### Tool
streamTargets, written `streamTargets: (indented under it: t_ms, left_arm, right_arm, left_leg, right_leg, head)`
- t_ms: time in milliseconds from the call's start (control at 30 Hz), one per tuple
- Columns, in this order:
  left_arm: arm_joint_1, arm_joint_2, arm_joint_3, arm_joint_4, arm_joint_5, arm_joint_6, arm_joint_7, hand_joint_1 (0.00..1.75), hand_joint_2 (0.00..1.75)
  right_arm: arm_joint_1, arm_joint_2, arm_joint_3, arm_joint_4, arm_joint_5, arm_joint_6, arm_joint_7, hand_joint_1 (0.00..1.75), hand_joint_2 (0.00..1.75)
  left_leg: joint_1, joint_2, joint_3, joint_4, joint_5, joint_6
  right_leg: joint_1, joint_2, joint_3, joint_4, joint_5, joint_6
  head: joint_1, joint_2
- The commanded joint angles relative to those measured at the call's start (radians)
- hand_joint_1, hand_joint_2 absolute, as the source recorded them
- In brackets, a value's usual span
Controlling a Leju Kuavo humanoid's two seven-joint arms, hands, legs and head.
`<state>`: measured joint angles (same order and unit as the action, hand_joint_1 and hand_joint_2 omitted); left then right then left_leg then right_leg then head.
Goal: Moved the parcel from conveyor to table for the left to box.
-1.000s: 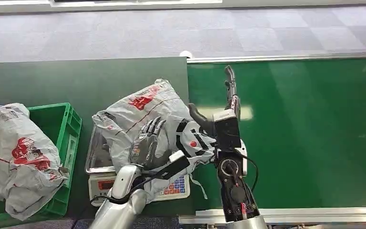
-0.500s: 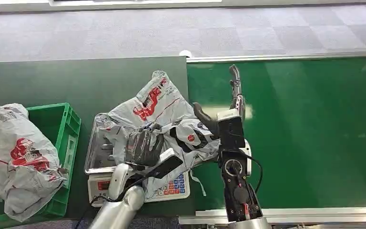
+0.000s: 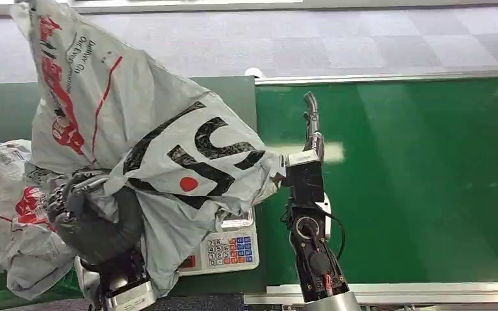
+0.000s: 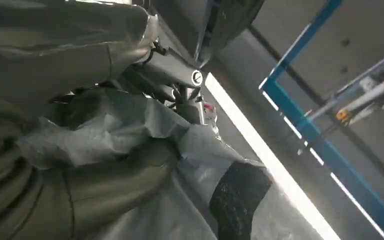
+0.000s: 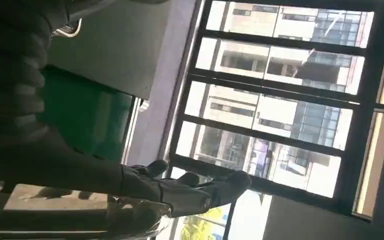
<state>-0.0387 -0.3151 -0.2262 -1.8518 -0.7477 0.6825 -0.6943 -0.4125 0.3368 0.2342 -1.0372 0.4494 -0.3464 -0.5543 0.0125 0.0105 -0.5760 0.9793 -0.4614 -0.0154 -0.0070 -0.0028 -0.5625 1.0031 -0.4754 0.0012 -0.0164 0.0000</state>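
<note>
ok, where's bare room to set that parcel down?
Bare: the conveyor belt right of the right hand, and the dark table behind the crate. Crowded: the scale under the parcel held by the left hand, and the bag in the crate.

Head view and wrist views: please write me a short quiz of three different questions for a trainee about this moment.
1. True or false: the left hand holds the raised grey parcel.
2. Multiple choice: what lies in the green crate at the left? A) a second grey parcel B) a cardboard box C) a bottle
3. Fill in: the white scale with coloured keys stands on the dark table, beside the green ______.

Key:
1. True. Its dark fingers grip the bag, which hangs above the scale.
2. A. The second grey parcel with red print is there.
3. Conveyor. The right hand is open above it, fingers straight.
</note>
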Motion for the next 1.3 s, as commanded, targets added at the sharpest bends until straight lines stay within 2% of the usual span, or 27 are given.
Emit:
streamTargets:
  t_ms: [33,133,167,200,233,300,333,467,667,867,933,1000,1100,1133,1167,1200,1300]
  left_arm:
    - [0.016,-0.034,0.207,-0.218,0.037,0.016,-0.004,1.75,1.75]
    - [0.018,-0.034,0.253,-0.217,0.056,0.016,-0.004,1.75,1.75]
    - [0.008,-0.034,0.347,-0.081,0.087,0.016,-0.001,1.75,1.75]
    - [-0.004,-0.034,0.378,-0.028,0.089,0.016,0.001,1.71,1.75]
    - [-0.035,-0.034,0.438,0.032,0.014,0.016,0.101,1.73,1.75]
    - [-0.056,-0.034,0.481,0.084,0.043,0.016,0.061,1.75,1.75]
    - [-0.070,-0.034,0.547,0.096,0.001,0.016,0.109,1.75,1.75]
    - [-0.088,-0.034,0.620,0.069,-0.073,0.016,0.165,1.75,1.75]
    - [-0.111,-0.034,0.656,0.015,-0.201,0.016,0.292,1.75,1.75]
    - [-0.122,-0.034,0.690,0.006,-0.196,0.016,0.305,1.75,1.75]
    - [-0.127,-0.034,0.699,-0.005,-0.140,0.016,0.254,1.75,1.75]
    - [-0.137,-0.034,0.708,-0.004,-0.148,0.016,0.261,1.66,1.75]
    - [-0.136,-0.034,0.713,-0.005,-0.154,0.016,0.271,1.66,1.75]
    - [-0.132,-0.034,0.724,-0.009,-0.147,0.016,0.268,1.54,1.75]
    - [-0.130,-0.034,0.733,-0.013,-0.123,0.016,0.257,0.47,1.75]
    - [-0.128,-0.034,0.753,-0.023,-0.107,0.016,0.254,0.00,1.75]
    - [-0.138,-0.034,0.782,-0.016,-0.075,0.016,0.238,0.00,1.75]
  right_arm:
    - [0.074,-0.007,-0.046,-0.030,0.024,0.005,-0.006,0.00,1.75]
    - [0.081,-0.007,-0.051,-0.040,0.027,0.008,-0.005,0.00,1.75]
    - [0.091,-0.008,-0.059,-0.056,0.033,0.000,0.002,0.00,1.75]
    - [0.099,-0.011,-0.064,-0.070,0.037,0.004,0.002,0.00,1.75]
    - [0.105,-0.009,-0.069,-0.087,0.046,0.018,0.007,0.00,1.75]
    - [0.106,-0.008,-0.071,-0.098,0.051,0.026,0.014,0.00,1.75]
    - [0.104,-0.003,-0.074,-0.101,0.057,0.037,0.019,0.00,1.75]
    - [0.101,0.002,-0.084,-0.095,0.064,0.050,0.026,0.00,1.75]
    - [0.093,0.001,-0.092,-0.062,0.073,0.057,0.023,0.00,1.75]
    - [0.096,-0.002,-0.096,-0.066,0.073,0.059,0.021,0.00,1.75]
    - [0.097,-0.003,-0.100,-0.064,0.073,0.063,0.020,0.00,1.75]
    - [0.089,0.000,-0.114,-0.040,0.060,0.068,0.012,0.00,1.75]
    - [0.086,0.001,-0.117,-0.031,0.057,0.070,0.010,0.00,1.75]
    - [0.078,0.002,-0.123,-0.009,0.050,0.071,0.001,0.00,1.75]
    - [0.073,0.004,-0.125,0.004,0.046,0.075,-0.003,0.00,1.75]
    - [0.068,0.006,-0.125,0.021,0.044,0.080,-0.008,0.00,1.75]
    - [0.064,0.011,-0.131,0.045,0.038,0.067,-0.025,0.00,1.75]
  left_leg:
    - [0.000,0.000,0.002,-0.002,0.000,0.001]
    - [0.000,0.000,0.002,-0.001,0.000,0.000]
    - [0.000,0.000,0.002,-0.002,0.000,0.000]
    - [-0.001,0.000,0.005,-0.003,0.000,0.000]
    - [-0.001,0.000,0.005,-0.004,0.001,0.000]
    - [-0.001,-0.003,0.004,-0.004,0.002,0.000]
    - [-0.001,-0.002,0.003,-0.002,0.001,0.000]
    - [-0.001,0.001,0.002,-0.002,0.000,0.000]
    - [0.000,0.000,0.002,-0.001,0.000,0.000]
    - [0.000,0.000,0.002,-0.001,0.000,0.001]
    - [0.000,0.000,0.001,-0.001,0.000,0.000]
    - [0.000,0.000,0.001,-0.001,0.000,0.000]
    - [0.000,0.000,0.002,-0.001,0.000,0.001]
    - [0.000,-0.001,0.002,-0.001,0.000,0.001]
    - [0.000,0.000,0.002,-0.001,0.000,0.001]
    - [0.000,0.000,0.002,-0.001,0.000,0.001]
    - [0.000,0.002,0.003,-0.002,0.000,0.001]
  right_leg:
    - [0.001,0.001,0.003,-0.003,0.001,0.000]
    - [0.000,0.000,0.002,-0.001,0.000,0.000]
    - [0.000,0.001,0.002,-0.002,0.000,0.000]
    - [-0.001,0.001,0.004,-0.002,0.000,0.000]
    - [-0.001,0.001,0.004,-0.003,0.000,0.000]
    - [-0.001,-0.002,0.004,-0.003,0.000,0.000]
    - [-0.001,-0.001,0.002,-0.001,0.000,0.000]
    - [-0.001,0.001,0.001,-0.001,0.000,0.000]
    - [0.000,0.001,0.001,-0.001,0.000,0.000]
    - [0.001,0.001,0.001,-0.001,0.000,0.000]
    - [0.000,0.001,0.001,0.000,0.000,0.000]
    - [0.000,0.001,0.001,-0.001,0.000,0.000]
    - [0.000,0.000,0.002,-0.001,0.000,0.000]
    - [0.000,0.000,0.002,-0.002,0.000,0.000]
    - [0.000,0.001,0.002,-0.001,0.000,0.000]
    - [0.000,0.002,0.002,-0.002,0.001,0.000]
    - [0.000,0.003,0.003,-0.002,0.001,0.000]
  head:
    - [0.000,0.000]
    - [0.000,0.000]
    - [0.000,0.000]
    - [0.000,0.000]
    - [0.000,0.000]
    - [0.000,0.000]
    - [0.000,0.000]
    - [0.000,0.000]
    - [0.000,0.000]
    - [0.000,0.000]
    - [0.000,0.000]
    - [0.000,0.000]
    - [0.000,0.000]
    - [0.000,0.000]
    - [0.000,0.000]
    - [0.000,0.000]
    - [0.000,0.000]
